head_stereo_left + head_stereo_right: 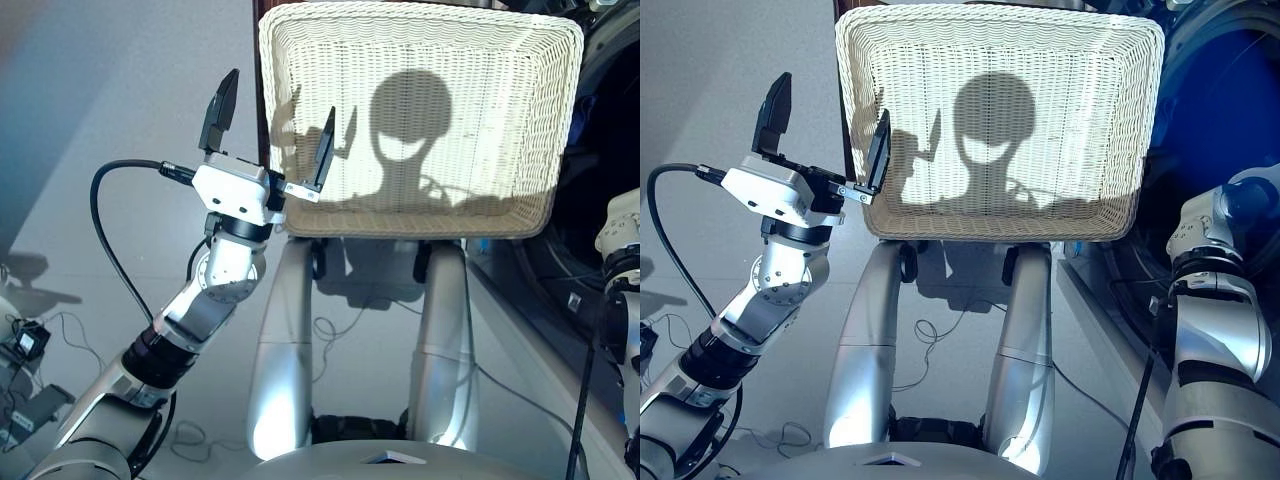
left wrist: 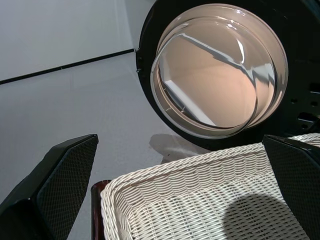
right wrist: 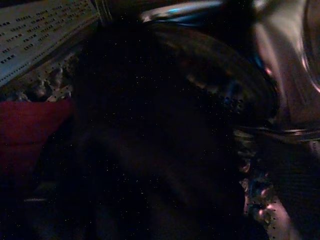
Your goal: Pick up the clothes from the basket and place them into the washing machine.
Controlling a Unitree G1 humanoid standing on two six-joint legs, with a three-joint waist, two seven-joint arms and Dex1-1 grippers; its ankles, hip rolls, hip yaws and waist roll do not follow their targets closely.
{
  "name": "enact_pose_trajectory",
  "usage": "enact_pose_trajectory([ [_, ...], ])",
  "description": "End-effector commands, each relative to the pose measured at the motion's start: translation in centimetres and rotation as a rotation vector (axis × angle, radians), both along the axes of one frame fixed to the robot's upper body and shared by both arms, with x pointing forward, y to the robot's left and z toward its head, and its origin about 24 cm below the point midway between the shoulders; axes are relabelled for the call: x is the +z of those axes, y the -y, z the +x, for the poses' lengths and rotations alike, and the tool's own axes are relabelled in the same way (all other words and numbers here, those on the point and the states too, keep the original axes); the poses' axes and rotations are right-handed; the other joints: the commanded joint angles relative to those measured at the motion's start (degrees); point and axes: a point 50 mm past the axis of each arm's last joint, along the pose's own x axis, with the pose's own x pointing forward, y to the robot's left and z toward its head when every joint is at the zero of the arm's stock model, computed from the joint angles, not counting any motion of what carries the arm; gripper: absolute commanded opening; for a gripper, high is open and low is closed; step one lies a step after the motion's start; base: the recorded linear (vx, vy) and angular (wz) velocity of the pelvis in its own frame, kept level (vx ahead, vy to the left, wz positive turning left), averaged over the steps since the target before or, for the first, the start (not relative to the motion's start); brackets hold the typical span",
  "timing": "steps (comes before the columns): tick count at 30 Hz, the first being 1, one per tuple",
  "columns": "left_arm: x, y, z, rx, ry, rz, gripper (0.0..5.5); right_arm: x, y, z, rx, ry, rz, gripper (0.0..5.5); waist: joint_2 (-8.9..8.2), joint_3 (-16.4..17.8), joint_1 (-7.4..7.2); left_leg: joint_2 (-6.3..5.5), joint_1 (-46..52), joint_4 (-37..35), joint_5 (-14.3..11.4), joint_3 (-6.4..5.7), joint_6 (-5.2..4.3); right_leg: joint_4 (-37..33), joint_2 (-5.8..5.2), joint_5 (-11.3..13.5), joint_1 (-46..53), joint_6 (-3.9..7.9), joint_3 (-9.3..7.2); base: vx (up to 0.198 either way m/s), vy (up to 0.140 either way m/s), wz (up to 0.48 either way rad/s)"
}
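One basket [image 1: 420, 215], and nothing lies in it: the cream wicker floor is bare from rim to rim. It sits on a stand over a pale grey floor [image 1: 110, 110], with cables trailing across the floor below.

On the left, the left gripper [image 1: 270, 120] is raised just beside the basket's left rim, jaws released and spread wide, nothing between them; one finger stands outside the rim, the other over the wicker. There is open floor all along that left side.

Beyond the basket, the left wrist view shows the washing machine's round glass door [image 2: 220, 75] in its black rim.

On the right, the basket's right edge sits close against the washing machine [image 1: 1230, 120], and the right arm [image 1: 1215, 330] reaches that way. Its wrist view is very dark: what looks like a red garment [image 3: 30, 130] lies at one side with dark cloth [image 3: 150, 140] filling the middle, probably inside the drum. I cannot tell how the right jaws stand.
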Motion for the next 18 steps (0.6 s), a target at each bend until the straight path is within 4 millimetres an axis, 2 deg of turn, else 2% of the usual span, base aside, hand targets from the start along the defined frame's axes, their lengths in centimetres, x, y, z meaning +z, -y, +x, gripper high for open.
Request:
enact_pose_trajectory([
  [1, 2.3, 0.3, -2.2, -0.088, 0.127, -0.097, 5.5, 4.9, 2.8, -2.8, -0.089, 0.098, -0.18, 5.5, 0.62, -0.97, -1.49, -0.45, 3.25, 1.21, -3.74, 1.72, 0.46, -3.9, 1.77, 0.45, 4.43, -2.81, -6.44, 0.0, 0.0, 0.0],
  [5, 2.4, 0.2, -2.1, -0.087, 0.129, -0.109, 5.5, 4.4, 0.9, -1.6, -0.026, 0.138, -0.202, 5.5, 0.4, -0.97, -1.79, -0.5, 3.08, 0.73, -3.03, 1.9, 0.6, -4.54, 1.92, 1.18, 4.29, -2.92, -6.4, 0.0, 0.0, 0.0],
  [7, 2.4, 0.2, -2.1, -0.084, 0.126, -0.119, 5.5, 3.8, -0.6, -0.9, 0.019, 0.149, -0.223, 5.5, 0.25, -0.97, -1.91, -0.44, 3.21, 1.12, -3.64, 1.85, 0.61, -4.15, 2.12, 0.6, 4.4, -2.94, -6.33, 0.0, 0.0, 0.0],
  [8, 2.4, 0.2, -2.1, -0.085, 0.125, -0.128, 5.5, 3.5, -1.9, -0.3, 0.062, 0.177, -0.236, 5.5, 0.23, -0.97, -2.04, -0.49, 3.01, 1.05, -3.55, 1.9, 0.67, -4.29, 2.21, 0.76, 4.25, -2.97, -6.27, 0.0, 0.0, 0.0],
  [9, 2.4, 0.2, -2.1, -0.085, 0.127, -0.126, 5.5, 3.5, -2.0, -0.3, 0.061, 0.178, -0.235, 5.5, 0.12, -0.97, -2.03, -0.52, 2.8, 0.84, -3.01, 1.94, 0.74, -4.55, 2.19, 1.28, 4.07, -3.0, -6.26, 0.0, 0.0, 0.0],
  [10, 2.4, 0.2, -2.1, -0.084, 0.123, -0.137, 5.5, 3.0, -3.6, 0.2, 0.109, 0.205, -0.243, 5.5, 0.08, -0.97, -2.08, -0.56, 2.93, 1.16, -3.68, 1.91, 0.78, -4.32, 2.22, 0.7, 4.21, -3.01, -6.23, 0.0, 0.0, 0.0],
  [12, 2.4, 0.2, -2.1, -0.08, 0.125, -0.148, 5.5, 2.3, -5.3, 0.6, 0.167, 0.225, -0.256, 5.5, -0.18, -0.97, -2.23, -0.53, 2.79, 1.14, -3.6, 1.98, 0.84, -4.37, 2.26, 0.78, 4.07, -3.08, -6.23, 0.0, 0.0, 0.0],
  [13, 2.4, 0.2, -2.1, -0.079, 0.124, -0.147, 5.5, 2.2, -5.4, 0.6, 0.166, 0.224, -0.256, 5.5, -0.26, -0.97, -2.23, -0.54, 2.84, 1.15, -3.59, 1.99, 0.84, -4.35, 2.25, 0.77, 4.11, -3.08, -6.22, 0.0, 0.0, 0.0],
  [14, 2.4, 0.1, -2.0, -0.074, 0.117, -0.156, 5.5, 0.8, -7.6, 1.1, 0.268, 0.221, -0.26, 5.5, -0.52, -0.97, -2.5, -0.48, 2.68, 0.99, -3.48, 2.01, 0.91, -4.48, 2.36, 0.96, 3.87, -3.07, -6.17, 0.0, 0.0, 0.0],
  [16, 2.3, 0.0, -2.0, -0.071, 0.113, -0.154, 5.5, 0.4, -8.3, 1.0, 0.292, 0.227, -0.269, 5.5, -0.82, -0.97, -2.69, -0.51, 2.67, 0.99, -3.43, 2.12, 0.94, -4.56, 2.32, 1.02, 3.92, -3.12, -6.13, 0.0, 0.0, 0.0],
  [17, 2.2, 0.0, -2.0, -0.069, 0.109, -0.153, 5.5, 0.0, -9.6, 1.0, 0.344, 0.215, -0.303, 5.5, -1.0, -0.97, -2.79, -0.47, 2.51, 1.04, -3.38, 2.13, 0.98, -4.71, 2.29, 1.15, 3.93, -3.11, -6.12, 0.0, 0.0, 0.0],
  [18, 2.1, 0.0, -1.9, -0.065, 0.105, -0.154, 5.5, -0.6, -11.6, 0.9, 0.423, 0.223, -0.339, 5.5, -1.15, -0.97, -3.03, -0.43, 2.38, 0.92, -3.28, 2.21, 1.09, -4.93, 2.37, 1.31, 3.9, -3.2, -6.05, 0.0, 0.0, 0.0],
])
